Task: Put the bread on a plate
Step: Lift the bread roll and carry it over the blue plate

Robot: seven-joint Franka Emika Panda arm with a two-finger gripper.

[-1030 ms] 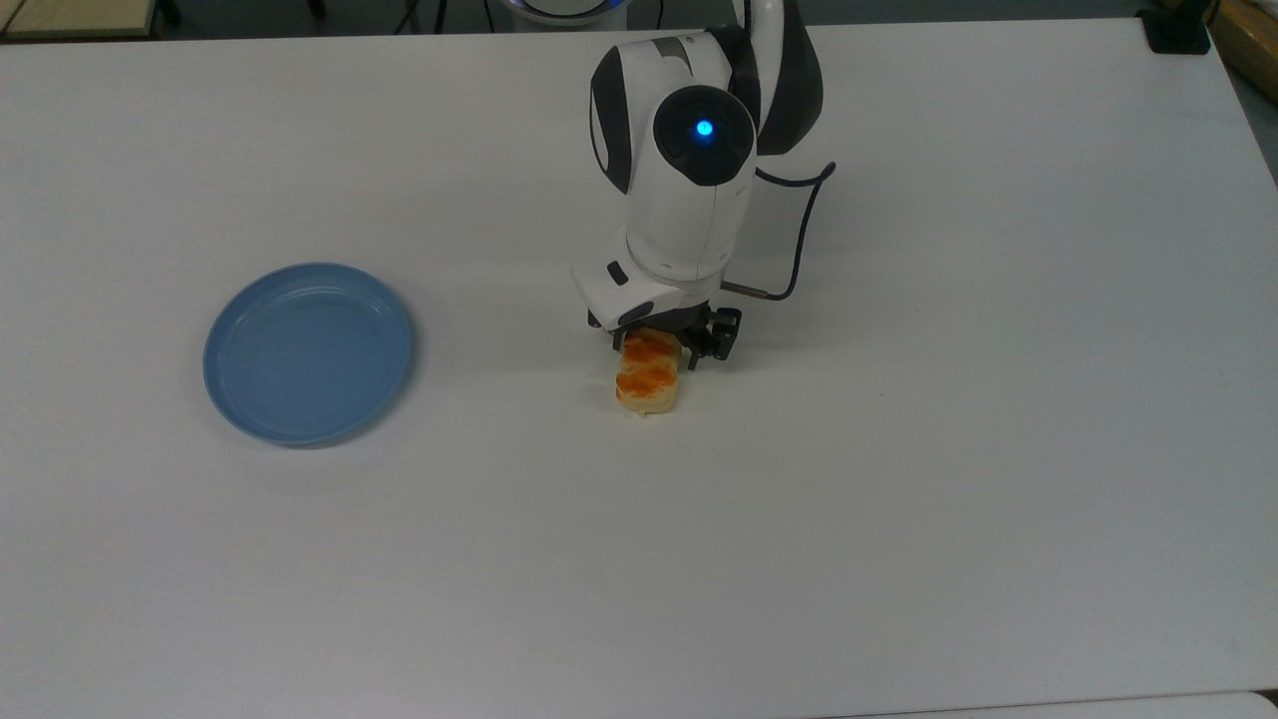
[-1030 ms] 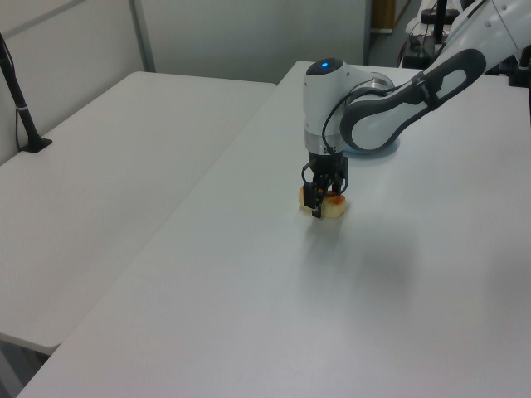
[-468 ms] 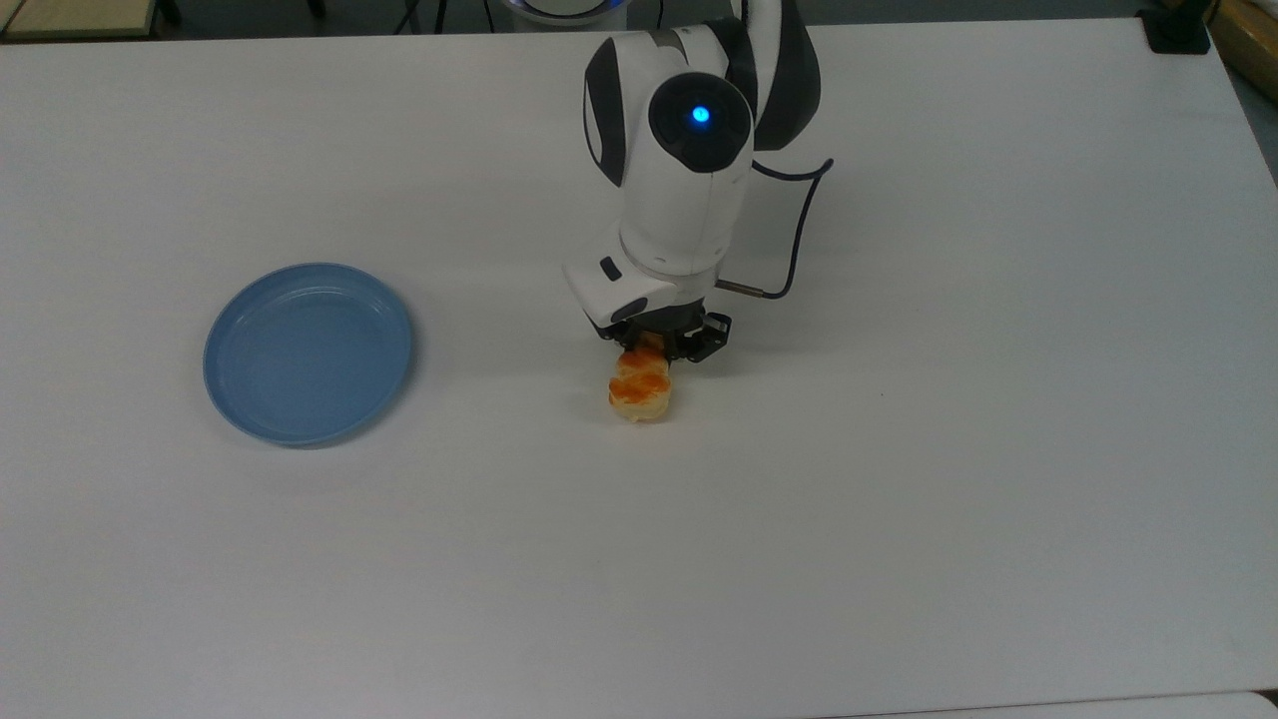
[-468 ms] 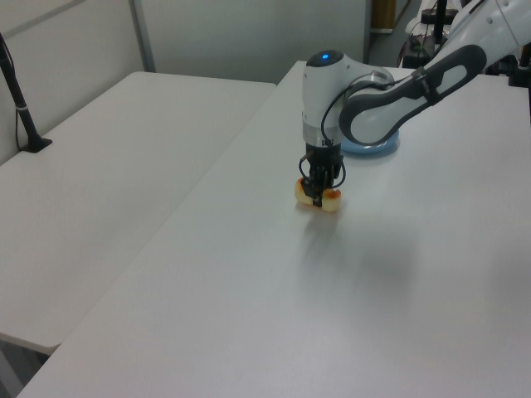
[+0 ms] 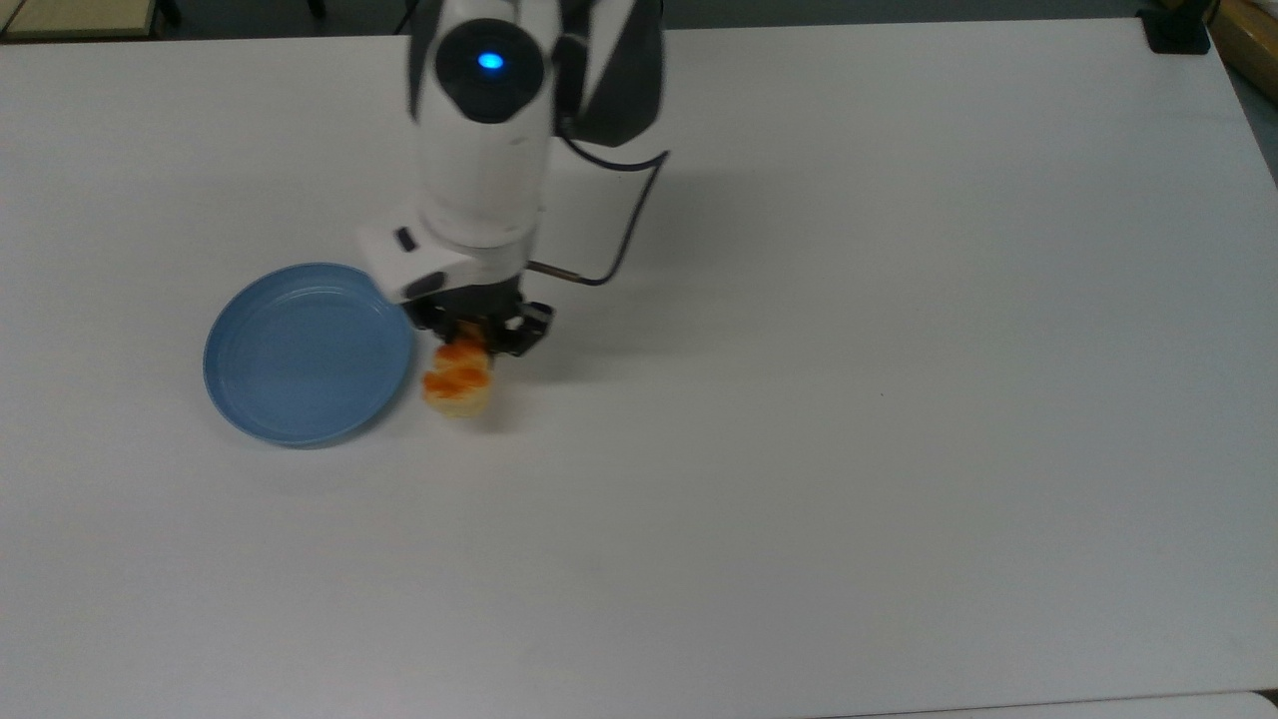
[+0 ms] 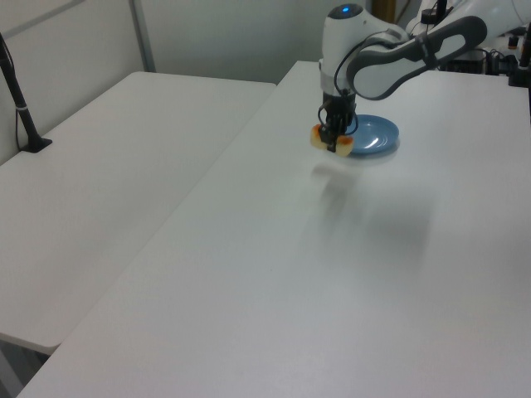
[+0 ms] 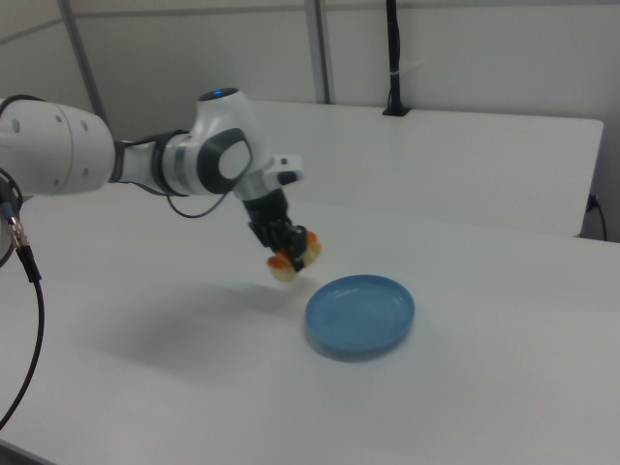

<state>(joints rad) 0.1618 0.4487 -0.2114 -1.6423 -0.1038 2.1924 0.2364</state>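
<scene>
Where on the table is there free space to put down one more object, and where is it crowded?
The table is bare across the whole top view's right, from the gripper to the far edge, and along the near edge below the plate. The plate itself holds nothing. The one crowded spot is beside the plate's rim, where the gripper holds the bread in the air.

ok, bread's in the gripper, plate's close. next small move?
Probably carry on toward the top view's left: the gripper holds the bread in the air just beside the plate rim, not over it yet. Lower and release once centred.
</scene>
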